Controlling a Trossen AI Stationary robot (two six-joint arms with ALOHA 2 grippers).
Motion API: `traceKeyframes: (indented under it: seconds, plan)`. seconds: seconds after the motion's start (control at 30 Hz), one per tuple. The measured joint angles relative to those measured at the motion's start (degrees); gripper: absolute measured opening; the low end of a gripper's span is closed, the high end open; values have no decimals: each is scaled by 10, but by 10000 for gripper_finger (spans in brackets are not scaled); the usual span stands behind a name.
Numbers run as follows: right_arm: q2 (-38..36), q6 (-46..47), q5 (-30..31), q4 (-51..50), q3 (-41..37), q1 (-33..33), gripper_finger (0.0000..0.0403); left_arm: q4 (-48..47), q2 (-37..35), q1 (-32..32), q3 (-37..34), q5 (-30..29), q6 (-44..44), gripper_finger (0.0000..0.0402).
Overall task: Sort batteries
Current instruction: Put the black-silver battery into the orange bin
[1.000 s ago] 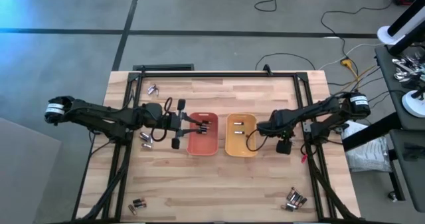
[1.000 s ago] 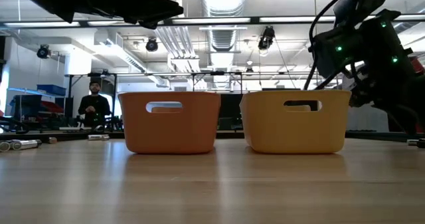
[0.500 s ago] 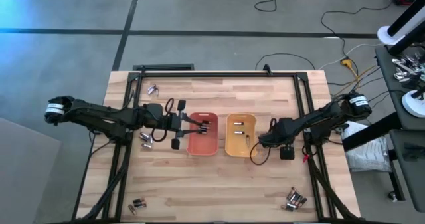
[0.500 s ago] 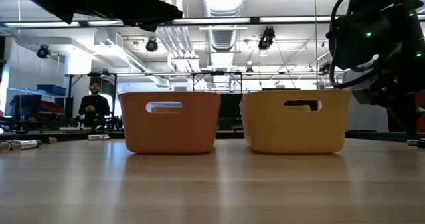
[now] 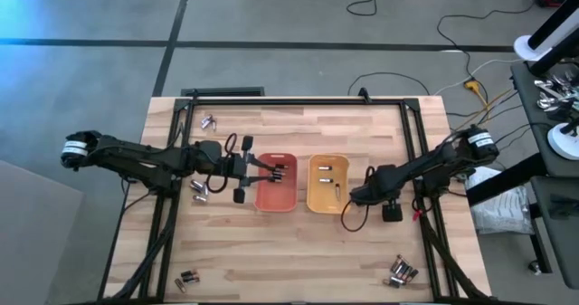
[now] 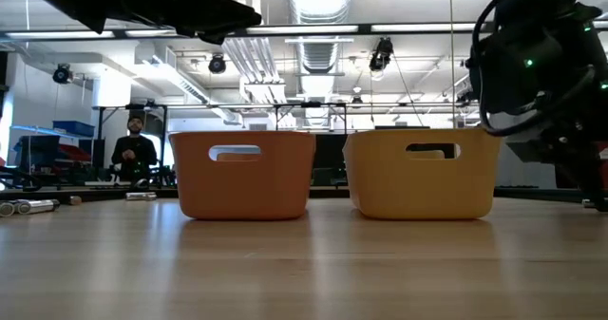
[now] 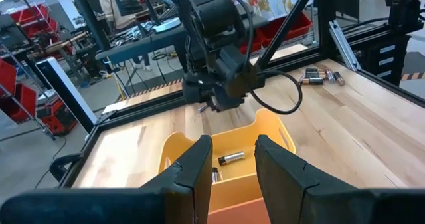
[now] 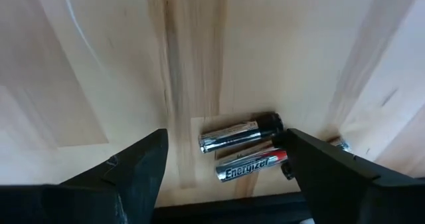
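1. Taking the yellow tray as the landmark, the right gripper hangs just beside its right edge; its jaws stand wide apart and empty in the wrist view, with two silvery batteries on the surface beyond them.
2. Inside the yellow tray lie a few batteries, so sorting is judged partly done.
3. Just left of it sits the orange tray, with the left gripper above it, jaws apart and empty.
4. Farther off, loose batteries remain: a cluster at the near right corner, others near left, more left of the trays and some toward the far left.
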Motion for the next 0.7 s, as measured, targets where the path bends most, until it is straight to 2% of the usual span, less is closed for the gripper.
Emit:
traceKeyframes:
  seconds: [0.37, 0.7]
  plan:
    - [64, -70, 9, -11, 31, -1, 302, 1, 0, 0, 1, 0, 0, 95]
    - [77, -131, 15, -10, 48, 0, 279, -1, 0, 0, 1, 0, 0, 95]
